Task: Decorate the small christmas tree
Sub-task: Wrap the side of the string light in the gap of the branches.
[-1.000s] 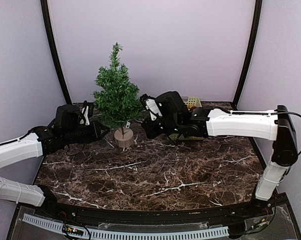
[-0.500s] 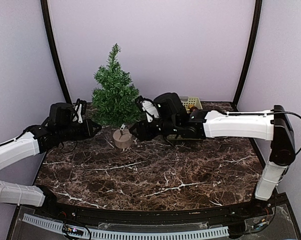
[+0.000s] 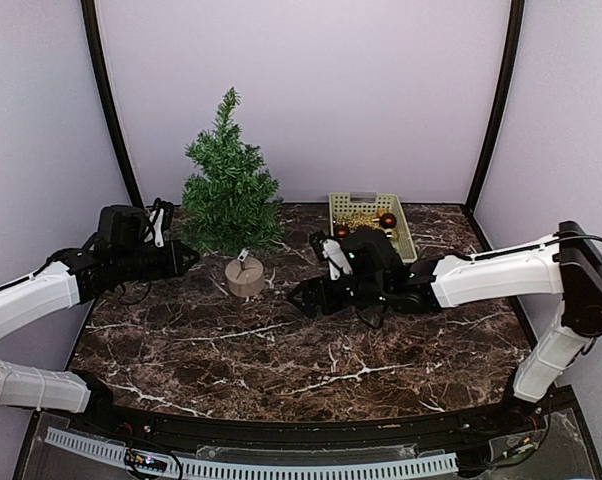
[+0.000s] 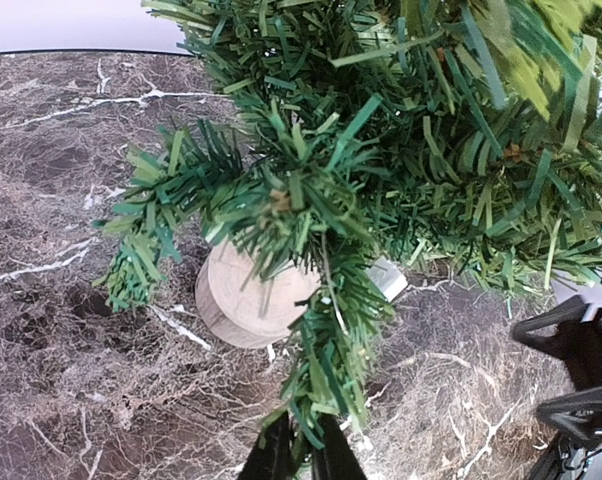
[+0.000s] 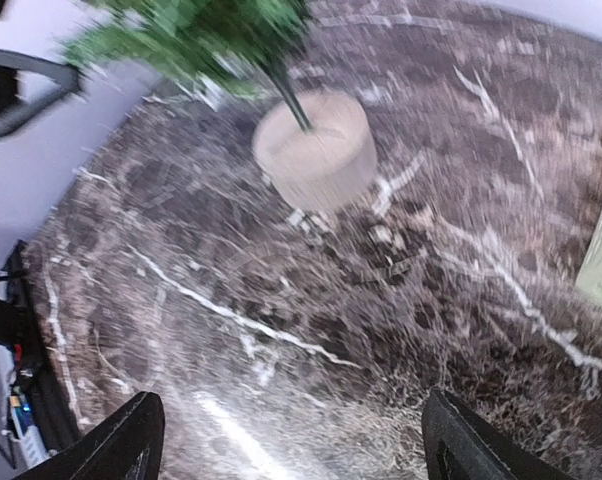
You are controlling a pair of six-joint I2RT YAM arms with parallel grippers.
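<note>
1. We see the small christmas tree, dark-green and bristly on a round tan base, standing upright at the back left of the dark marbled table.
2. Our left gripper is clenched on a low branch tip.
3. Our right gripper hangs spread wide and empty, near the base on its right.

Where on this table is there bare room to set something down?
Bare: the table's wide front, between the arm bases and both grippers. Crowded at the back: the small christmas tree, left gripper pinching its branch, open right gripper nearby, basket.
</note>
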